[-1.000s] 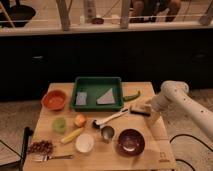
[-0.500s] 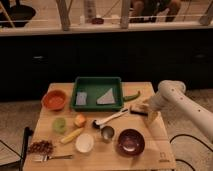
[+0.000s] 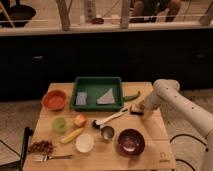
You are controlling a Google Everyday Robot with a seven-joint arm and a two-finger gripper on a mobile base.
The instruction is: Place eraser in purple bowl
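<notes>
The eraser (image 3: 135, 111) is a small tan and dark block lying on the wooden table (image 3: 155, 127), right of the green tray. My gripper (image 3: 142, 112) is down at the eraser's right end, at the tip of the white arm that reaches in from the right. I cannot tell whether it touches the eraser. The purple bowl (image 3: 131, 141) sits near the table's front, below and a little left of the gripper, and looks empty.
A green tray (image 3: 97, 84) holds a grey pad and a grey triangle. An orange bowl (image 3: 54, 99), green cup (image 3: 59, 124), fruit (image 3: 79, 120), banana (image 3: 72, 135), white bowl (image 3: 84, 143), steel cup (image 3: 107, 133), white-handled utensil (image 3: 113, 118), green pepper (image 3: 131, 97) and fork (image 3: 52, 157) are also on the table.
My arm's elbow has swung a little to the left and the gripper has settled closer onto the eraser. Nothing else on the table has moved.
</notes>
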